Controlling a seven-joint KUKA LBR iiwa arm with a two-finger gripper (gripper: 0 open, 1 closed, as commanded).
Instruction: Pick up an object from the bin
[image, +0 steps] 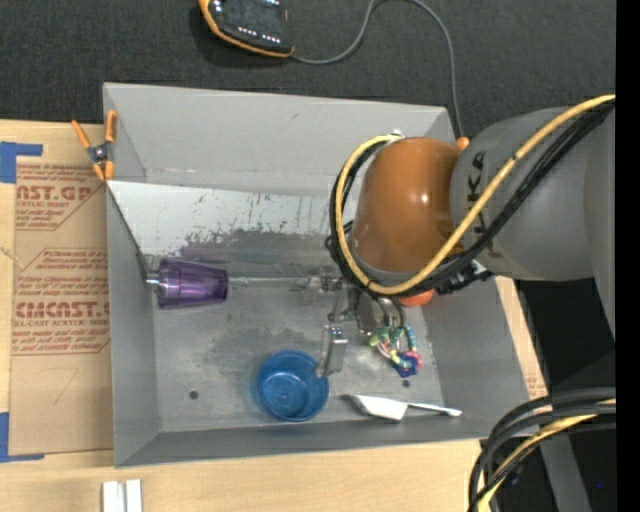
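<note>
- Roughly placed: gripper (345, 345) low in the bin (250, 330), just up-right of the blue bowl (290, 388) and close to its rim; contact, cannot tell
- blue bowl sits mouth up; by its look light, stiff plastic, smooth and maybe slippery; best hold, I judge, is across the rim wall, one side in, one side out
- beads (398, 350): small bright cluster right of the bowl, just past the gripper; likely loose and floppy, poor to pinch
- spoon (400, 407): white, flat, right of the bowl; thin, awkward to get under
- purple cup (190, 284): on its side, well up-left of the bowl
- arm enters from the bowl's right; orange cover (400, 220) sits above the gripper, wrist pointing down
- pincer spread or pressed: cannot tell
</note>
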